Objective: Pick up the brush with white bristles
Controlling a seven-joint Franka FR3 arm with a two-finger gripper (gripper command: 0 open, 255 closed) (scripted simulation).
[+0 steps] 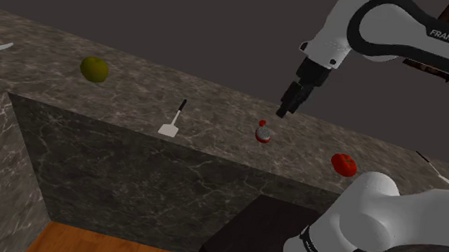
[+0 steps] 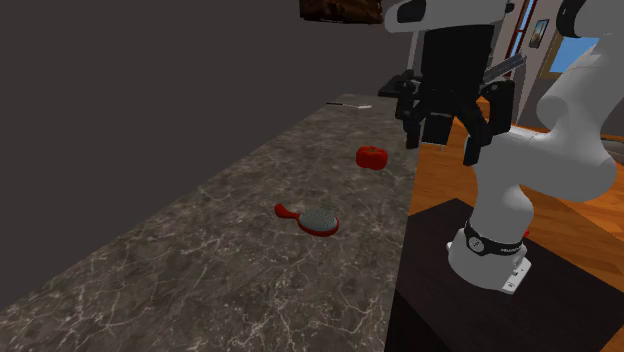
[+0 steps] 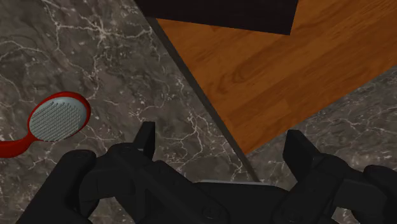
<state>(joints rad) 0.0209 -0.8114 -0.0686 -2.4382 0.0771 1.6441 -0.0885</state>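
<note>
A red-handled brush (image 1: 262, 133) with a pale bristle pad lies flat on the dark marble counter (image 1: 133, 96), near its front edge. It also shows in the second exterior view (image 2: 318, 219), with its handle pointing away from the stand. My black gripper (image 1: 285, 110) hangs in the air above the counter edge, a little past the brush on the tomato's side. Its fingers (image 2: 473, 150) stand wide apart with nothing between them. In the wrist view the brush (image 3: 58, 119) lies off to one side of the open gripper (image 3: 222, 143), bristles up.
A red tomato (image 1: 344, 163) sits further along the counter, and a green apple (image 1: 94, 69) the other way. A black-handled tool with a flat white head (image 1: 173, 121) lies between apple and brush. Pale utensils (image 1: 437, 170) lie at the ends. Wooden floor (image 3: 267, 70) lies below the counter edge.
</note>
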